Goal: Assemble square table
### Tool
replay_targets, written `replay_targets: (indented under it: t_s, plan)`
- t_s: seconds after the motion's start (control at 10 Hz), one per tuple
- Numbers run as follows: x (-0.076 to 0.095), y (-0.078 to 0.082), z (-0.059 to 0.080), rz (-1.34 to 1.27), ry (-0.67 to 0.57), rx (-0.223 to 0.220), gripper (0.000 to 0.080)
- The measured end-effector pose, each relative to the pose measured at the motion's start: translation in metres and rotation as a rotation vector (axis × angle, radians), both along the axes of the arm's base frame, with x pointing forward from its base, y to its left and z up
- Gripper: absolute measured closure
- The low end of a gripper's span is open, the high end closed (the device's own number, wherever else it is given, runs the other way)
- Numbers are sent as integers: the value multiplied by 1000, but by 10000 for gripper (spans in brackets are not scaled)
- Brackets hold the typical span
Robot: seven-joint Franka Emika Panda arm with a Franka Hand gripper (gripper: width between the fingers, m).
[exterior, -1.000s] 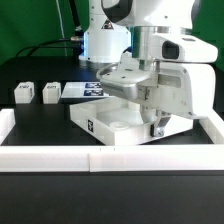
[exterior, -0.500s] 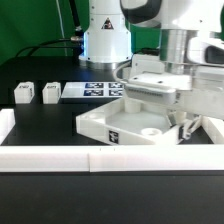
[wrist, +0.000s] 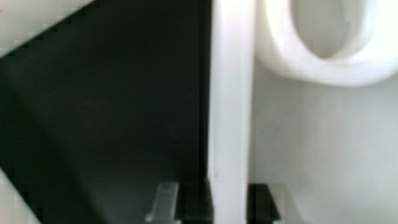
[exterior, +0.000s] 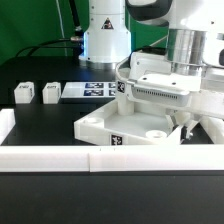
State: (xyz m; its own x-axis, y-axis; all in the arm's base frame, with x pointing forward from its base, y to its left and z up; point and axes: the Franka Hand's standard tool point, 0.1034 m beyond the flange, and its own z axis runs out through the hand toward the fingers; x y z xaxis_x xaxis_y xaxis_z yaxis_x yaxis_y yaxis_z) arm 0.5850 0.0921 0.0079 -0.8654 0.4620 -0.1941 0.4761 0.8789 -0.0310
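Observation:
The square tabletop [exterior: 105,124] is a white tray with raised walls and round corner sockets; it lies right of centre in the exterior view, just behind the front border wall. My gripper [exterior: 184,124] comes down on its right side and is shut on one of its walls. In the wrist view that wall [wrist: 228,100] runs straight between my two fingers [wrist: 263,203], with a round socket ring [wrist: 338,45] beside it. Two small white legs [exterior: 22,93] [exterior: 50,93] stand on the exterior view's left, well away from the gripper. Another leg stands in the tabletop's back corner socket, partly hidden by the gripper. The last leg is out of view.
The marker board [exterior: 95,90] lies flat behind the tabletop, next to the legs. The low white border wall [exterior: 60,158] runs along the front and up both sides. The robot's base [exterior: 105,40] stands at the back.
The arm has swung toward the exterior view's right, and the tabletop has slid and turned with it, now reaching further right. The two legs on the left have not moved.

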Motion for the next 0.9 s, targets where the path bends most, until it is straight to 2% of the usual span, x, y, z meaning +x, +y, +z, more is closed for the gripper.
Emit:
replay_targets:
  t_s: [0.1, 0.4, 0.9]
  plan:
    - [-2, 1, 0, 58, 11, -12, 742]
    - [-7, 30, 0, 244, 48, -31, 742]
    - [-8, 25, 0, 530, 84, -85, 742]
